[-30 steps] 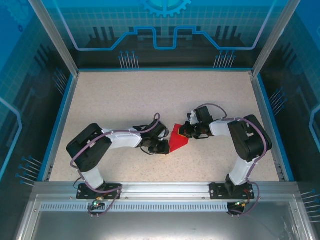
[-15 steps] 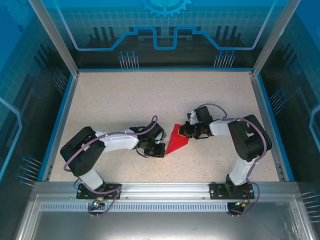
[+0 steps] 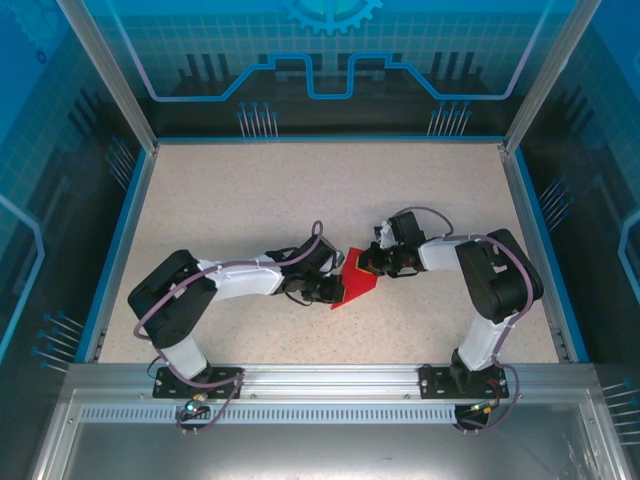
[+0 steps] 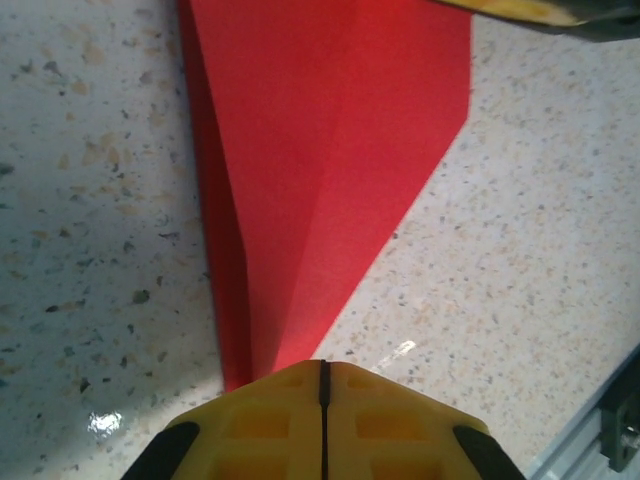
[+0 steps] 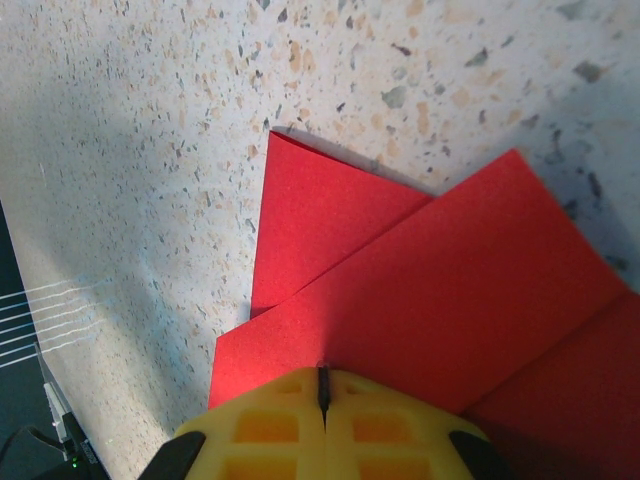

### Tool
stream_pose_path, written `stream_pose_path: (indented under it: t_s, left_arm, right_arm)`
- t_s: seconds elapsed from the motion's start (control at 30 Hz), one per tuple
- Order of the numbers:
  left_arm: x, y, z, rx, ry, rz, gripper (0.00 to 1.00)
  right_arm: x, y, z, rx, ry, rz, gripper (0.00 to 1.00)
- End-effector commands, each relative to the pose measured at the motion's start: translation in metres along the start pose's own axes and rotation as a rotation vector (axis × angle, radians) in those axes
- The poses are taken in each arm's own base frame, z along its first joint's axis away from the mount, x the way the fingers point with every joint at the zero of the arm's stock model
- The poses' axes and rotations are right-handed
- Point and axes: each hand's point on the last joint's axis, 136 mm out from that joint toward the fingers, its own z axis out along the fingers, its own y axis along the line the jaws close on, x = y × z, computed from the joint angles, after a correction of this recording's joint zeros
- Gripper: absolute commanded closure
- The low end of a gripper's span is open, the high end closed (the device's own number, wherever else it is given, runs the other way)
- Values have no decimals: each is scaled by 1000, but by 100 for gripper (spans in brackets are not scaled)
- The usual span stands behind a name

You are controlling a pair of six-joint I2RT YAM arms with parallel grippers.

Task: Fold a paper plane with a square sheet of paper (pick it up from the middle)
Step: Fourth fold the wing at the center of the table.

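Your paper lies in the middle of the surface, partly folded into a tapering wedge. Its long axis slants from the broad end by the right jaws to the narrow end at the left jaws. Both sets of jaws are clenched shut with nothing visibly between them. Their tips sit on opposite ends of the paper: left on the point, right on the overlapped flaps. Neither arm is nearer, so I'd expect your next crease to follow the ridge between them.
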Motion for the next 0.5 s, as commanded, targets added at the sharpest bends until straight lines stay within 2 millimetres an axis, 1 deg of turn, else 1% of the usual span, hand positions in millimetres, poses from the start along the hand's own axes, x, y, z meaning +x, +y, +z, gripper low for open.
stream_pose_path:
  t_s: [0.0, 0.17, 0.3, 0.37, 0.43, 0.47]
  left_arm:
    - [-2, 5, 6, -41, -4, -11, 95]
    - [5, 18, 12, -73, 6, -11, 95]
    - [11, 29, 16, -102, 16, -16, 97]
    - [15, 33, 17, -112, 25, -22, 98]
    - [20, 38, 19, -123, 35, -31, 99]
    - [22, 40, 19, -128, 40, -36, 99]
  right_arm:
    - [23, -68, 8, 248, 44, 94, 100]
    - [23, -67, 8, 243, 42, 89, 100]
    - [20, -60, 7, 217, 34, 71, 100]
    - [14, -49, 4, 180, 20, 41, 100]
    - [6, -30, -2, 122, -6, -8, 100]
    - [-1, -16, -8, 87, -29, -44, 100]
